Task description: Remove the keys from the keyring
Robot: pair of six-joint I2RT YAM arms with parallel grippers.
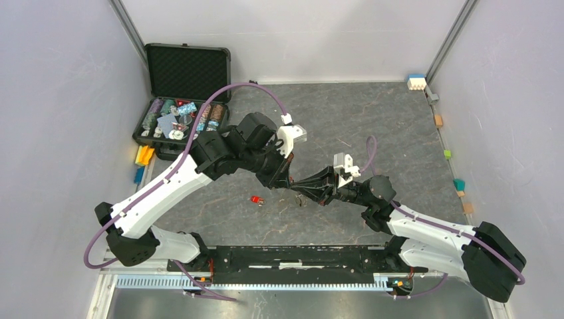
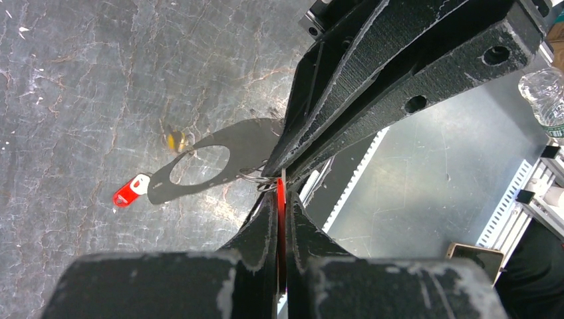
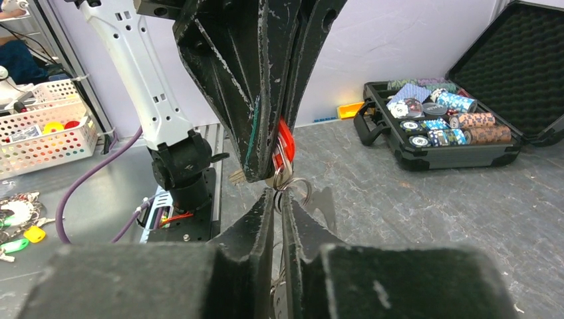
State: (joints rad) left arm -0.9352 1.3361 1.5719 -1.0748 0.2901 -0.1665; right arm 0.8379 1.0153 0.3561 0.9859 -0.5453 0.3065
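My left gripper (image 1: 287, 181) is shut on a red-headed key (image 2: 281, 197), which also shows in the right wrist view (image 3: 286, 143). That key hangs on small silver rings (image 3: 292, 183) of the keyring. My right gripper (image 1: 304, 191) meets it tip to tip above the table and is shut on a thin ring of the keyring (image 3: 278, 199). A flat dark grey tag with an oval hole hangs from the rings (image 2: 258, 178). A yellow-headed key (image 2: 175, 139) shows blurred at its far end. A gold key (image 3: 237, 176) peeks out behind the left finger. Another red key (image 1: 257, 199) lies loose on the table (image 2: 130, 191).
An open black case (image 1: 187, 70) with poker chips stands at the back left and shows in the right wrist view (image 3: 432, 139). Small coloured blocks (image 1: 459, 184) line the right edge. A white basket (image 3: 40, 133) sits beyond the table by the left arm's base.
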